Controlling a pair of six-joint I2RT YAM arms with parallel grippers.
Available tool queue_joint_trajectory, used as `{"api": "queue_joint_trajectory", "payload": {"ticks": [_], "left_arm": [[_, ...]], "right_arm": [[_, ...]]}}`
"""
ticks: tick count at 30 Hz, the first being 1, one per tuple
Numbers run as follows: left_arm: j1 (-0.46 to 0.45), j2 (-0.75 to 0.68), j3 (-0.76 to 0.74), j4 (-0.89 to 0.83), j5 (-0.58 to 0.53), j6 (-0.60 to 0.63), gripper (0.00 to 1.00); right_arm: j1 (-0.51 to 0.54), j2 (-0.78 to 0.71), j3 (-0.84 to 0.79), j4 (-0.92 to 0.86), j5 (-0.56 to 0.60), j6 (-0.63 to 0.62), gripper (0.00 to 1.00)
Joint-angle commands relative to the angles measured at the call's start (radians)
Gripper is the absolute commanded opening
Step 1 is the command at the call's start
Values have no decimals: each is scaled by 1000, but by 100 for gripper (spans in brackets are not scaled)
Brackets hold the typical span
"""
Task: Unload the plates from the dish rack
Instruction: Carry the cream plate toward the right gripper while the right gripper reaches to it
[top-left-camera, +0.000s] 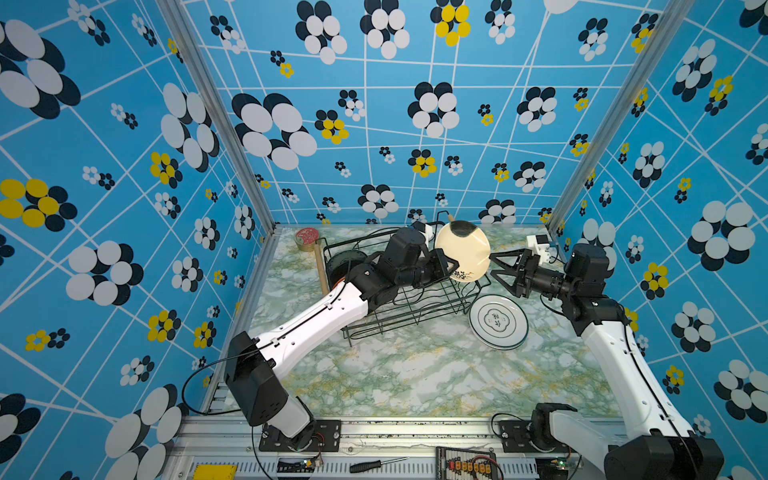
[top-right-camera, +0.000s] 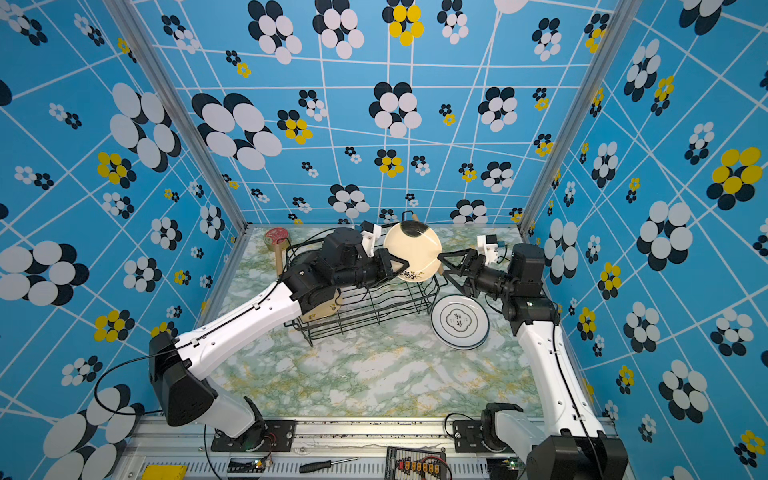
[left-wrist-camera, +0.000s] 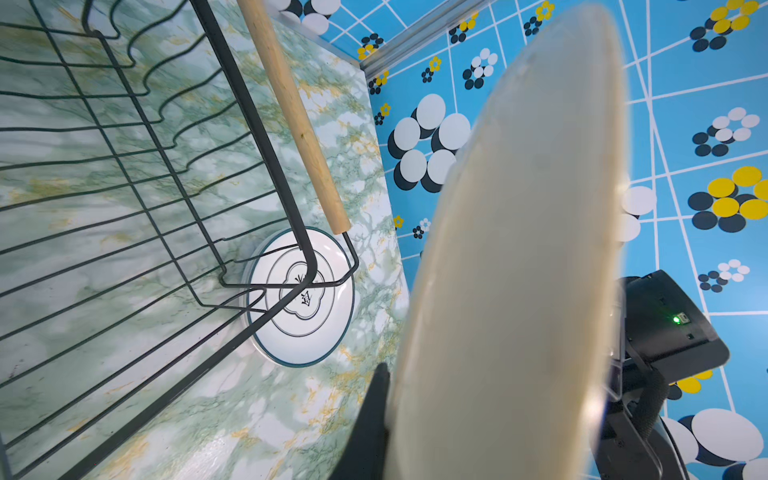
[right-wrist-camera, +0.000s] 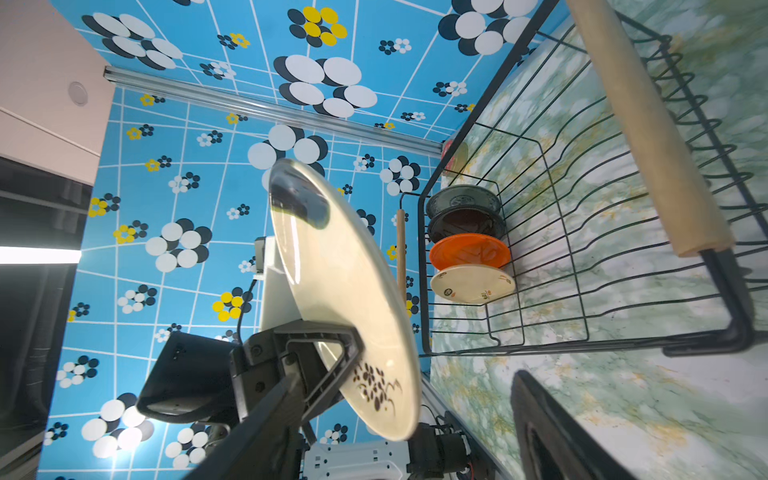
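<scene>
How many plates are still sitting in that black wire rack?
4, in a row at one end of the dish rack: dark patterned plate, black plate, orange plate, cream plate. Others may be hidden.

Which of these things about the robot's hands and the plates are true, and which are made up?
1. The left gripper holds a cream plate up in the air. True.
2. The right gripper is shut tight. False: its jaws stand open at the cream plate's edge.
3. The rack has no plates in it. False: small plates stand in it, an orange plate among them.
4. A white plate lies flat on the table beside the rack. True.
5. The red tin sits inside the rack. False: it stands on the table outside the rack, in the far corner.
</scene>
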Motion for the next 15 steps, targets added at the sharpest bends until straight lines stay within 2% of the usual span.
{"api": "queue_joint_trajectory", "payload": {"ticks": [1,5,10,15], "left_arm": [[-8,23,54,90,39,-36,0],[-12,48,64,122,53,-56,0],[-12,89,70,187,105,-96,0],[-16,143,112,195,148,-108,0]], "right_arm": [[20,18,-10,142,-36,78,71],[25,34,-1,165,-36,83,65],[25,58,10,193,-37,91,46],[26,82,9,250,-41,121,35]]}}
